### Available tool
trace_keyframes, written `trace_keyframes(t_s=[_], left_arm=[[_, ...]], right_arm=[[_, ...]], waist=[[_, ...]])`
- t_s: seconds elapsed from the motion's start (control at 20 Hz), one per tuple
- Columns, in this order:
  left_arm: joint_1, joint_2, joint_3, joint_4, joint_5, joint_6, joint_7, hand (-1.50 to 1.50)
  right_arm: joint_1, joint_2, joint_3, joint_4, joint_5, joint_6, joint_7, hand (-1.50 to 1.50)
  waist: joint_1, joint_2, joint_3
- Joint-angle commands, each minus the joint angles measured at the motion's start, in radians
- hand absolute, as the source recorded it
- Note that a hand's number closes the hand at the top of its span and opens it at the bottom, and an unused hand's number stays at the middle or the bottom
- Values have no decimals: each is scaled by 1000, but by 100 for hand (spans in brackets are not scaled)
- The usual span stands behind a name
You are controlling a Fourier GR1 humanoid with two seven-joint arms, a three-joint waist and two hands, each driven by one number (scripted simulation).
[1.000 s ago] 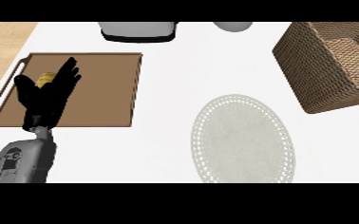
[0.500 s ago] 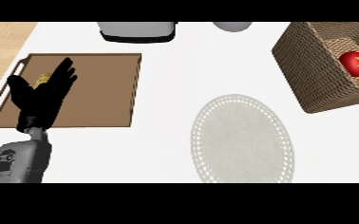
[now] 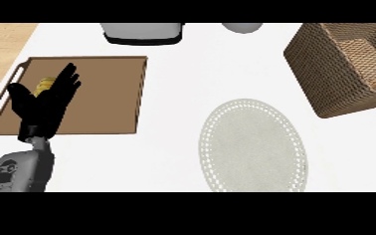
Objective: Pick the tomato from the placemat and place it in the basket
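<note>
Judging from how things lie, no tomato shows on the pale oval placemat (image 3: 253, 145), and none shows in what can be seen of the wicker basket (image 3: 334, 67) at the right of the desk (image 3: 183, 79); whether it lies deeper in the basket I cannot tell. If the placing is done, what remains calls for keeping the arms clear of the basket. The left hand (image 3: 46, 104) rests at the left, its fingers spread and straight, holding nothing, over the brown tray (image 3: 110, 94). The right hand is not in view. In the tray a small yellow thing (image 3: 46, 83) peeks out beside the fingers; what it is I cannot tell. A grey appliance (image 3: 141, 32) and a pale bowl (image 3: 242, 27) sit at the far edge.
</note>
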Motion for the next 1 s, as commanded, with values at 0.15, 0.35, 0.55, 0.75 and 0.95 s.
trace_keyframes(t_s=[0.15,0.35,0.55,0.75,0.95], left_arm=[[-9,27,20,-7,21,-23,25,0],[-25,6,-2,3,4,-11,16,0],[-22,-11,-10,-4,5,-5,15,0],[-29,2,14,3,14,-1,15,0],[-56,-7,-7,27,1,-7,-6,0]], right_arm=[[-113,-80,-190,216,-165,67,129,-150],[-105,-180,-258,390,-201,178,92,-150],[-42,-323,-289,473,-220,397,46,-150],[32,-385,-250,502,-162,502,-30,-150],[53,-393,-249,528,-152,557,-86,-150]], waist=[[8,3,1],[17,9,3],[13,13,6],[13,17,8],[15,29,13]])
